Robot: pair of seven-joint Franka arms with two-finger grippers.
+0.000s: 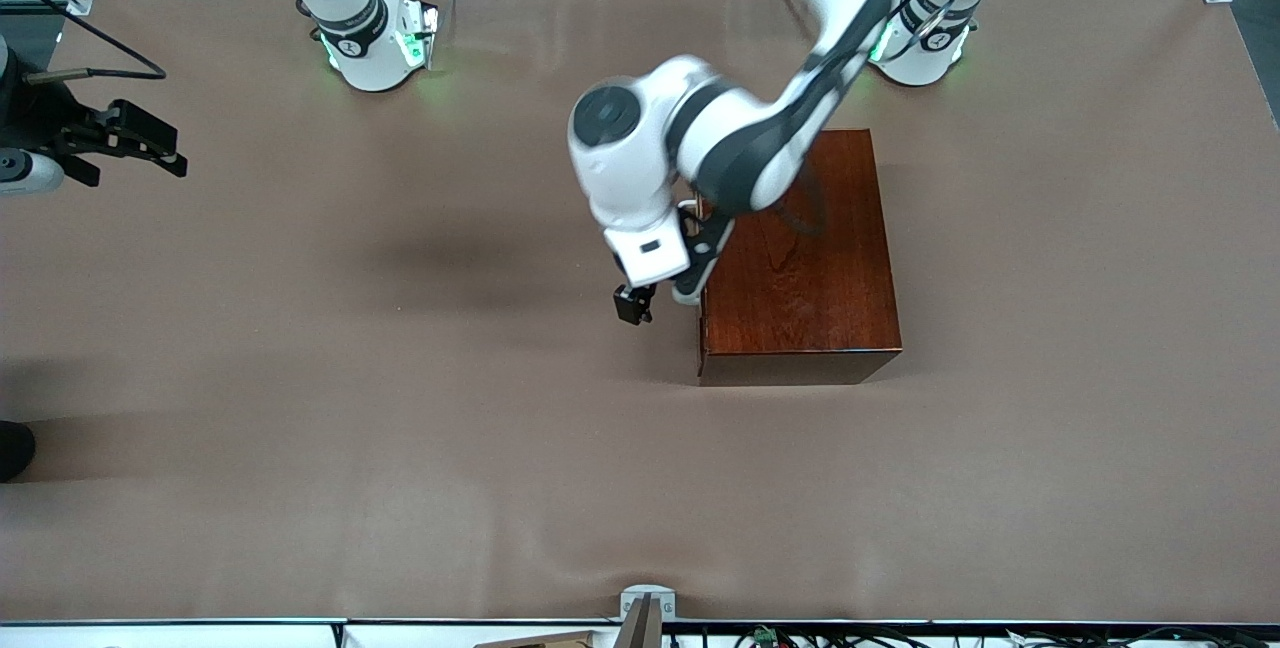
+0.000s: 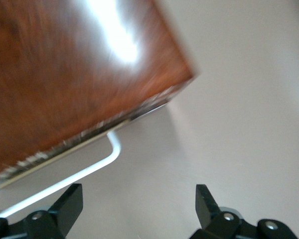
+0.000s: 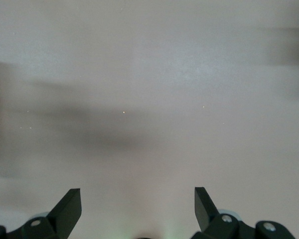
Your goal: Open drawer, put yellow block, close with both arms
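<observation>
Beside the drawer [image 1: 700, 328] handle [image 2: 84, 172], left tool [image 2: 138, 201] agape, empty; right tool [image 3: 137, 204] likewise

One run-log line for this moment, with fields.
drawer: shut | left gripper: open, by handle | right gripper: open, waiting | block: unseen

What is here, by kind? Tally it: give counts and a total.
Glossy dark mahogany wooden box: 1
White U-shaped bar handle: 1
White jointed robot arms: 2, left arm, right arm
Black two-finger grippers: 2, left gripper open by the handle; right gripper open, waiting over the brown table at the right arm's end
Yellow cubes in view: 0
Total: 6
</observation>
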